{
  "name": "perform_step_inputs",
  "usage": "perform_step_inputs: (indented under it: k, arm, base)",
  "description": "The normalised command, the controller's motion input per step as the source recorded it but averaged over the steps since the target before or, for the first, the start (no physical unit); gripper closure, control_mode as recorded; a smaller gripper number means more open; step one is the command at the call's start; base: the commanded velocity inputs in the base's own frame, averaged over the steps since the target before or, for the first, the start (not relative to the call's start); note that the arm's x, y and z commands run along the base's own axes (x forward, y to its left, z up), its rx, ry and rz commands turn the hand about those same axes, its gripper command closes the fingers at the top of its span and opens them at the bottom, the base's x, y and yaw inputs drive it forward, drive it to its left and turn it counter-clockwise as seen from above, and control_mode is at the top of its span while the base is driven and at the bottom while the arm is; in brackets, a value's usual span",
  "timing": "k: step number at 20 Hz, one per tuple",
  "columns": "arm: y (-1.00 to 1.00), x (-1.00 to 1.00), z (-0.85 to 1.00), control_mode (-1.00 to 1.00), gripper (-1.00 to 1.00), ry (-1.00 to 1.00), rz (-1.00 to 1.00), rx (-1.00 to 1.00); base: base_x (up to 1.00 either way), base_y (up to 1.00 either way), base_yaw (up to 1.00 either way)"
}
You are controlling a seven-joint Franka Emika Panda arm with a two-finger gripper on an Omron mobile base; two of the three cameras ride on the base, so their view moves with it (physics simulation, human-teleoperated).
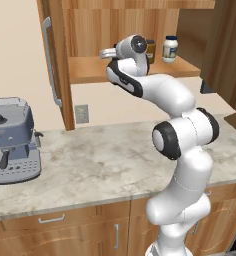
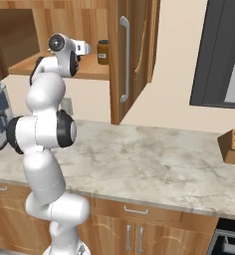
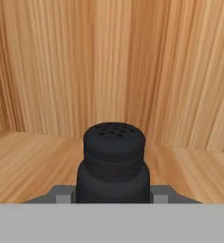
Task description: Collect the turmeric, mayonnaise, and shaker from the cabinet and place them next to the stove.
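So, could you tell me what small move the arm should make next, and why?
Probably close the fingers on the shaker. In the hand view it sits centred and close, with a grey finger tip showing on each side of its base, so it seems to be already between them. It stands on the cabinet shelf, and whether the fingers grip it yet cannot be told.

Grey espresso machine (image 1: 12, 140) on marble counter (image 1: 105, 165); knife block (image 2: 233, 145) at right; wall outlet (image 1: 81, 114).

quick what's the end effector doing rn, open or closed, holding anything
End effector: its fingers flank the shaker on the cabinet shelf; whether it grips cannot be told.
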Motion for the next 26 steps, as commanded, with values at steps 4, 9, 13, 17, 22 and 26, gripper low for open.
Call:
perform_step_inputs:
  k: [4, 9, 13, 17, 22, 26]
  arm:
    - [0.0, -0.71, 0.01, -1.0, 1.0, -0.12, 0.0, 0.0]
    - [0.0, -0.94, 0.0, -1.0, 1.0, -0.09, 0.0, 0.02]
    - [0.0, -0.99, -0.01, -1.0, 1.0, -0.09, 0.0, 0.01]
    - [-0.18, -0.98, 0.03, -1.0, 1.0, -0.05, 0.01, 0.0]
    - [-0.19, -0.98, 0.03, -1.0, 1.0, 0.0, 0.0, 0.0]
    - [-0.19, -0.92, 0.25, -1.0, 1.0, -0.02, -0.02, 0.0]
  base:
    - [0.0, 0.0, 0.0]
    - [0.0, 0.0, 0.0]
    - [0.0, 0.0, 0.0]
    - [0.0, 0.0, 0.0]
    - [0.0, 0.0, 0.0]
    - [0.0, 0.0, 0.0]
